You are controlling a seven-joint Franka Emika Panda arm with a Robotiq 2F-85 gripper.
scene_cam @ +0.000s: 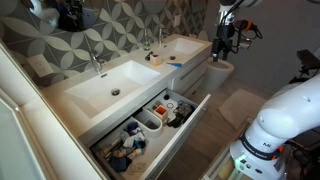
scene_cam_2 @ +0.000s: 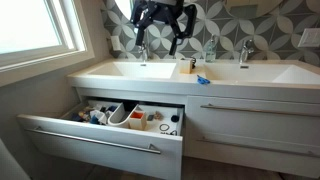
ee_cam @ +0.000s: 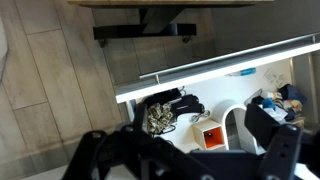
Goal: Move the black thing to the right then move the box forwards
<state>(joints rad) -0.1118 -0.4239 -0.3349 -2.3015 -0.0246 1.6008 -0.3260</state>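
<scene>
1 drawer (scene_cam_2: 100,140), open: I see the black thing (ee_cam: 172,103) inside, just beside the box (ee_cam: 210,135). 1 gripper (scene_cam_2: 163,42), fingers spread, hangs well above the drawer.

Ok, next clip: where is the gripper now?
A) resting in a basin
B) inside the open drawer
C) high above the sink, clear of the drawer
C: in an exterior view the gripper hangs in front of the wall tiles above the sink, with the open drawer well below it.
</scene>
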